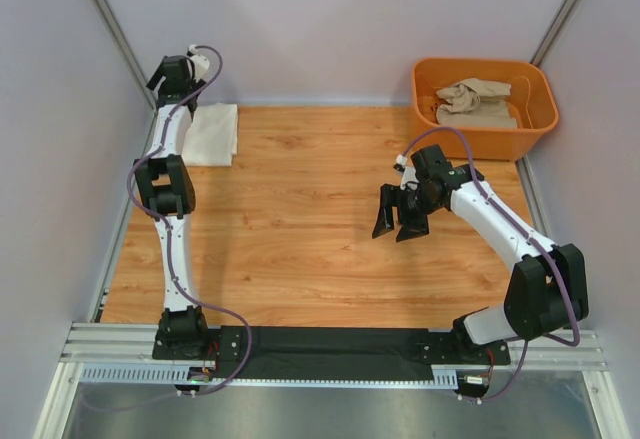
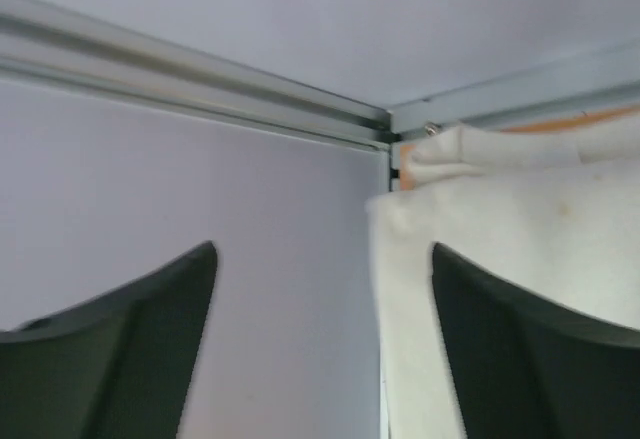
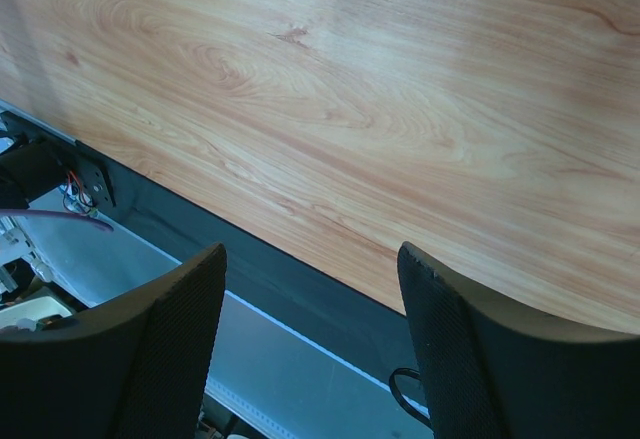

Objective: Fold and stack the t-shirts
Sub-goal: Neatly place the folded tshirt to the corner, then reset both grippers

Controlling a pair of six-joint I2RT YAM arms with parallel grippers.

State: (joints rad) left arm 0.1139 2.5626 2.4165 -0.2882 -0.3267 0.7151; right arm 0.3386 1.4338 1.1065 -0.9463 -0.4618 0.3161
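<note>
A cream-white t-shirt point(image 1: 212, 134) lies folded flat at the table's far left corner. In the left wrist view it point(image 2: 510, 249) fills the right side, under the right finger. My left gripper point(image 1: 178, 79) hovers at that shirt's far left edge by the wall; its jaws point(image 2: 325, 259) stand open with nothing between them. A sandy beige t-shirt point(image 1: 475, 104) lies crumpled in the orange tub point(image 1: 540, 109) at the far right. My right gripper point(image 1: 394, 231) hangs open and empty above the bare middle of the table, fingers point(image 3: 160, 339) pointing toward the near edge.
Grey walls and aluminium rails point(image 2: 200, 79) close the left and back sides, tight against the left gripper. The wooden tabletop point(image 1: 300, 219) ends at a black strip point(image 3: 250, 259) and a metal frame at the near edge.
</note>
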